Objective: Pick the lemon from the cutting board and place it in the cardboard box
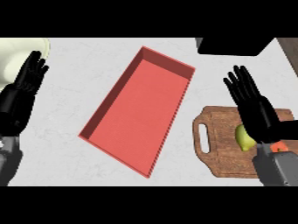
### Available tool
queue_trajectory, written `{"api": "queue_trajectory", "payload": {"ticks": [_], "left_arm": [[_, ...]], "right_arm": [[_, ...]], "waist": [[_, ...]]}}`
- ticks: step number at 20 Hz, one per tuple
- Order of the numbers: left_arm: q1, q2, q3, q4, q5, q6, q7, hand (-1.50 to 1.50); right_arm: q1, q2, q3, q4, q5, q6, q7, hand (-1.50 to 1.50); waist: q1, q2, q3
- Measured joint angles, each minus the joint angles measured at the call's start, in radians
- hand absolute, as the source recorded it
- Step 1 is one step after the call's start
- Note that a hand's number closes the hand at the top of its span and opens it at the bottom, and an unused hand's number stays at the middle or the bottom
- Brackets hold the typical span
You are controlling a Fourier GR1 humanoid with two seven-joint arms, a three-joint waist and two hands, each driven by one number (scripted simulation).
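Overhead, right hand (258, 109) open above cutting board (225, 155); lemon (244, 137) seemingly untouched beneath.

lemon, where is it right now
In the head view the lemon lies on the wooden cutting board at the lower right, partly hidden by the right hand, right of the red box.
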Motion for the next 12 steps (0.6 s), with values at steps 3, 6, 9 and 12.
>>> {"api": "queue_trajectory", "payload": {"ticks": [3, 6, 9, 12], "left_arm": [[0.038, 0.025, 0.028, 0.045, -0.022, 0.012, -0.006, 0.0], [0.093, 0.082, 0.061, 0.107, -0.089, 0.06, 0.015, 0.0], [0.127, 0.103, 0.071, 0.139, -0.11, 0.073, 0.035, 0.0], [0.16, 0.11, 0.074, 0.175, -0.135, 0.089, 0.038, 0.0]], "right_arm": [[0.035, -0.043, -0.011, -0.023, 0.061, 0.005, -0.072, -1.5], [0.105, -0.112, -0.051, -0.062, 0.139, 0.01, -0.209, -1.5], [0.113, -0.276, -0.088, -0.065, 0.346, -0.056, -0.267, -1.5], [0.193, -0.292, -0.103, -0.014, 0.478, -0.149, -0.44, -1.5]], "waist": [[-0.007, -0.004, 0.03], [-0.026, -0.008, 0.046], [-0.044, -0.012, 0.039], [-0.04, -0.006, 0.051]]}}
